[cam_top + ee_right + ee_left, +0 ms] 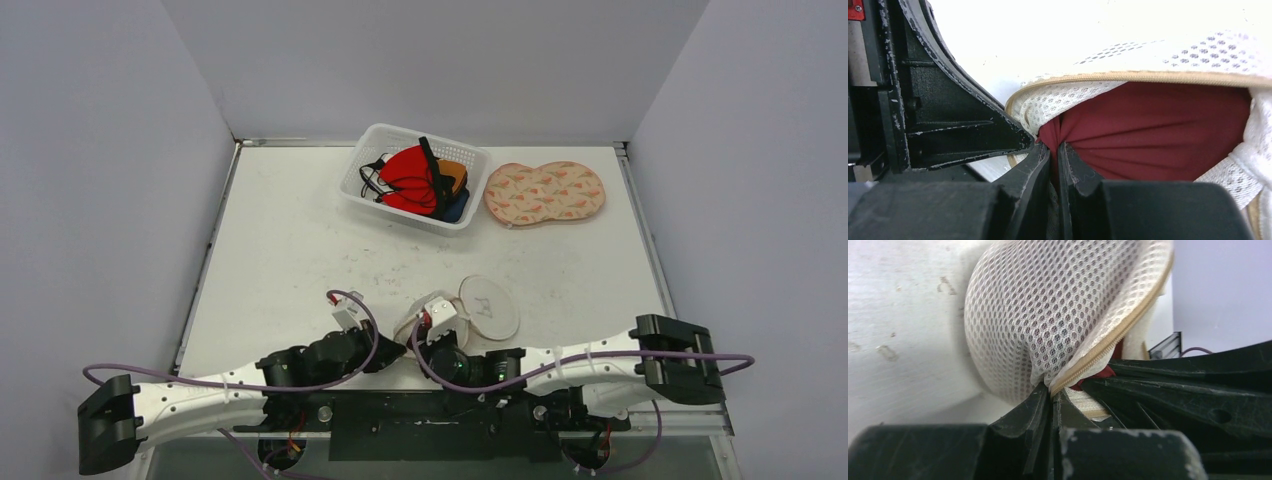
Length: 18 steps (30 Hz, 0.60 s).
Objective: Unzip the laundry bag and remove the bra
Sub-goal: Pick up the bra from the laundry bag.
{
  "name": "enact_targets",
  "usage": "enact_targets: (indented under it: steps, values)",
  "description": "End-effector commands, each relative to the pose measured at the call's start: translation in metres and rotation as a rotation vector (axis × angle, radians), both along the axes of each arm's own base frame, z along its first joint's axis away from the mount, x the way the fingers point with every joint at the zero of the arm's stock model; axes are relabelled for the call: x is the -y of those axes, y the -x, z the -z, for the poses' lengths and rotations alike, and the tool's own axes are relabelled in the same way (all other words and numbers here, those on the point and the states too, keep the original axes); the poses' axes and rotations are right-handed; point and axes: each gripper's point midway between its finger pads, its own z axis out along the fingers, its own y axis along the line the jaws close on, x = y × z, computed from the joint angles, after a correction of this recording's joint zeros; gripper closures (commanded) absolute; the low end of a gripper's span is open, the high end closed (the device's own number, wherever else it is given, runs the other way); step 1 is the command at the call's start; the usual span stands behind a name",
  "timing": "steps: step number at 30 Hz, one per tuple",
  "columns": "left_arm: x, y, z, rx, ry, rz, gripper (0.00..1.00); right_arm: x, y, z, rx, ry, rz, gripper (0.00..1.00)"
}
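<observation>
- Top view: on the desk (pixel 300 250), close to the near edge, a white mesh bag (pixel 488 305) lies between the two arms. The left tool (pixel 398 348) and right tool (pixel 432 338) meet at its near-left end. Its long axis seems to run left to right, with a round flap at the right end.
- Left wrist view: the left tool (pixel 1052 396) is closed tight, pinching the bag's mesh (pixel 1048 315) right at the tan zip (pixel 1118 335). A sliver of red cloth shows behind the zip.
- Right wrist view: the bag's mouth gapes open towards the arms, and the dark red bra (pixel 1158 130) fills it. The right tool (pixel 1054 150) is closed, nipping a fold of the bra.
- Judgement: unzipping looks done and removal is beginning. Next, the right tool should draw the bra out while the left anchors the bag.
</observation>
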Motion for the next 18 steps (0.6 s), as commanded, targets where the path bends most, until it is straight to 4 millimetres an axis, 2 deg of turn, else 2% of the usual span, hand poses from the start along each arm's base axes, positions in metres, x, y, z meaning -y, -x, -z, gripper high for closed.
enact_targets:
  steps: [1, 11, 18]
  values:
    - [-0.034, -0.008, 0.036, 0.000, -0.204, -0.075, 1.00, 0.023, -0.009, -0.020, -0.002, -0.055, 0.022, 0.95]
    - [-0.041, -0.014, 0.039, 0.016, -0.261, -0.105, 1.00, 0.063, -0.024, -0.011, -0.059, -0.104, 0.103, 0.95]
    - [-0.042, -0.010, 0.052, -0.013, -0.319, -0.079, 1.00, 0.070, -0.032, -0.009, -0.098, -0.153, 0.121, 0.95]
